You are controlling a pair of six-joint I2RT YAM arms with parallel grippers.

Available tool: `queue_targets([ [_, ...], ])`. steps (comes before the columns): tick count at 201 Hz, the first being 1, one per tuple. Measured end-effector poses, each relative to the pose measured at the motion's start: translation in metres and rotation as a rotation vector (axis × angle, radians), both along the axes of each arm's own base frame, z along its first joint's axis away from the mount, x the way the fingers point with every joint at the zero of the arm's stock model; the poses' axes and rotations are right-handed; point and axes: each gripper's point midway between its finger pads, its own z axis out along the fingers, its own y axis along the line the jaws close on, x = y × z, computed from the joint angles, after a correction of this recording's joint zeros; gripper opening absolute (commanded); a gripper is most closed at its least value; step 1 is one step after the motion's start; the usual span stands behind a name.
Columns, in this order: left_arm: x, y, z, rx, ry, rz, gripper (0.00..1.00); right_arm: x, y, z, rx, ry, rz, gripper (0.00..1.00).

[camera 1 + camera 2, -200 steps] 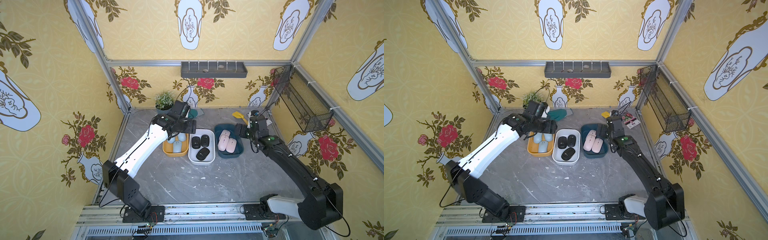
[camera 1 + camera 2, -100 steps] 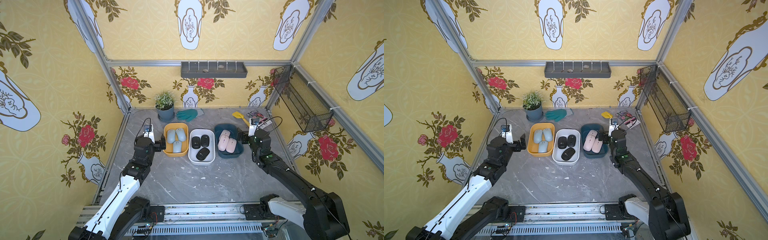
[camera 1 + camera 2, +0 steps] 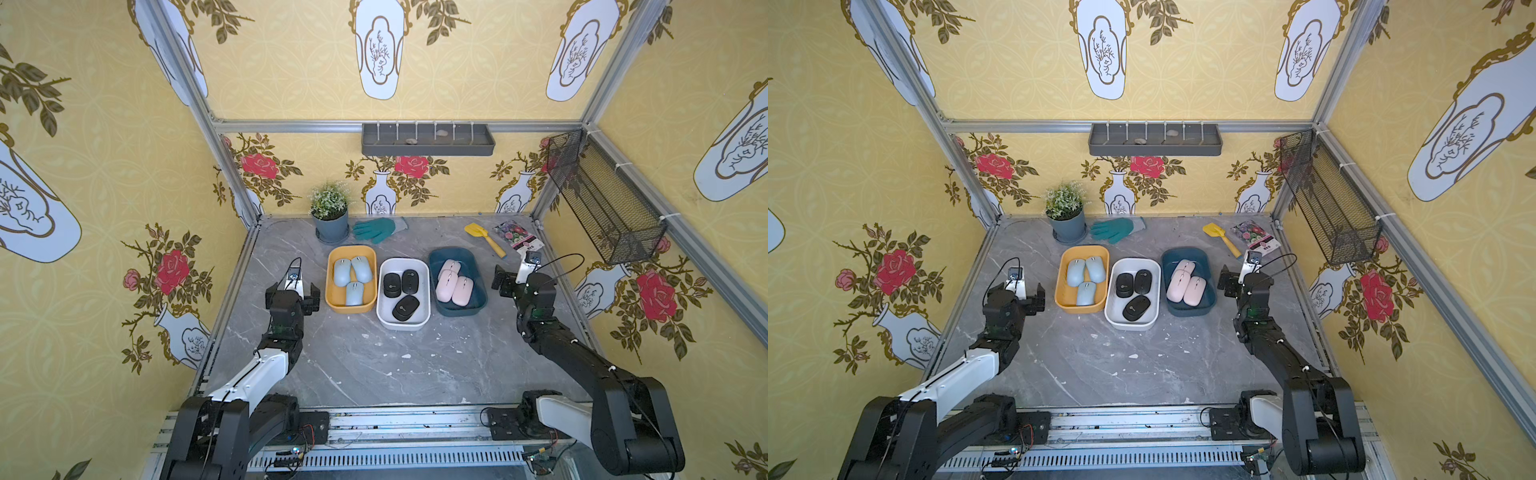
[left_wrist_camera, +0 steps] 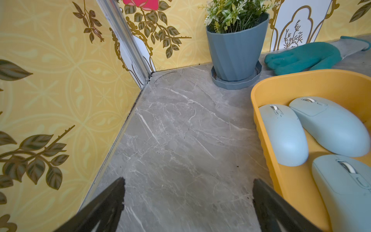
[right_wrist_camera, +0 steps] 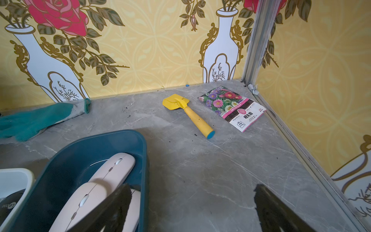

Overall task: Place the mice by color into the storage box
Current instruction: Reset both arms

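You have both grippers empty; the left gripper (image 4: 187,202) shows its two fingers spread wide over bare grey tabletop (image 4: 180,130), and in both top views it sits at centre-left of the frame, just beside the yellow tray (image 3: 331,297); the right gripper (image 5: 192,209) has its fingers wide apart too, holding nothing, at centre-right of the frame just beside the dark blue tray (image 3: 478,291).

The three trays stand in a close row at mid frame; the three pale blue mice (image 3: 342,272) lie in the yellow tray on the left; the three black mice (image 3: 391,284) lie in the white tray (image 3: 383,318) at the centre; the three pale pink mice (image 3: 446,286) lie in the dark blue tray on the right.

Above the trays in the frame, near the back wall, you see a potted plant (image 3: 330,216), a green glove (image 3: 376,229), a yellow trowel (image 3: 484,237) and a seed packet (image 3: 517,237).
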Motion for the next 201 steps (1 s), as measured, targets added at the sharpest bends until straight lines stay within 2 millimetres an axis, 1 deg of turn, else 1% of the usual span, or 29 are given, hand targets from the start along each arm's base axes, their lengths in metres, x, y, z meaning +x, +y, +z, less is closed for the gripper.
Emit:
queue_targets([
  [7,0.002,0.001,0.006,-0.011,-0.021,-0.010,1.00,0.000,-0.005,-0.002,0.000,0.001,-0.014,0.98],
  [18,0.002,0.008,0.014,-0.022,-0.052,-0.004,1.00,0.000,-0.010,-0.006,0.002,0.002,-0.028,0.98],
  [39,-0.001,0.017,0.020,-0.056,-0.084,-0.004,1.00,-0.002,-0.019,-0.009,0.002,-0.004,-0.052,0.98],
  [54,-0.004,0.012,0.021,-0.076,-0.092,-0.036,0.99,-0.003,-0.025,-0.011,0.005,-0.011,-0.063,0.97],
  [67,-0.008,0.006,0.013,-0.088,-0.089,-0.067,0.99,-0.005,-0.032,-0.017,0.004,0.002,-0.082,0.98],
  [86,-0.011,0.008,-0.017,-0.106,-0.015,-0.051,0.99,-0.004,-0.036,-0.029,0.002,0.028,-0.095,0.98],
  [99,-0.008,0.006,-0.027,-0.112,0.010,-0.063,0.99,-0.002,-0.037,-0.037,-0.006,0.055,-0.095,0.97],
  [122,-0.003,0.004,-0.042,-0.117,0.036,-0.072,0.99,-0.004,-0.042,-0.034,-0.016,0.044,-0.114,0.98],
  [129,-0.003,0.006,-0.047,-0.121,0.046,-0.064,0.99,-0.007,-0.046,-0.033,-0.018,0.039,-0.127,0.98],
  [134,-0.003,0.008,-0.048,-0.125,0.046,-0.057,1.00,-0.009,-0.047,-0.032,-0.019,0.036,-0.130,0.98],
  [151,-0.003,0.014,-0.044,-0.138,0.019,-0.033,1.00,-0.015,-0.049,-0.029,-0.019,0.020,-0.138,0.98],
  [168,-0.003,0.014,-0.045,-0.139,0.009,-0.033,1.00,-0.023,-0.050,-0.032,-0.017,0.015,-0.143,0.97],
  [179,-0.004,0.014,-0.046,-0.139,0.007,-0.034,1.00,-0.030,-0.051,-0.040,-0.013,0.021,-0.149,0.98],
  [188,-0.004,0.014,-0.048,-0.140,0.008,-0.035,1.00,-0.037,-0.053,-0.051,-0.006,0.029,-0.155,0.98],
  [201,-0.004,0.014,-0.048,-0.140,0.005,-0.036,1.00,-0.045,-0.054,-0.072,0.008,0.064,-0.166,0.98],
])
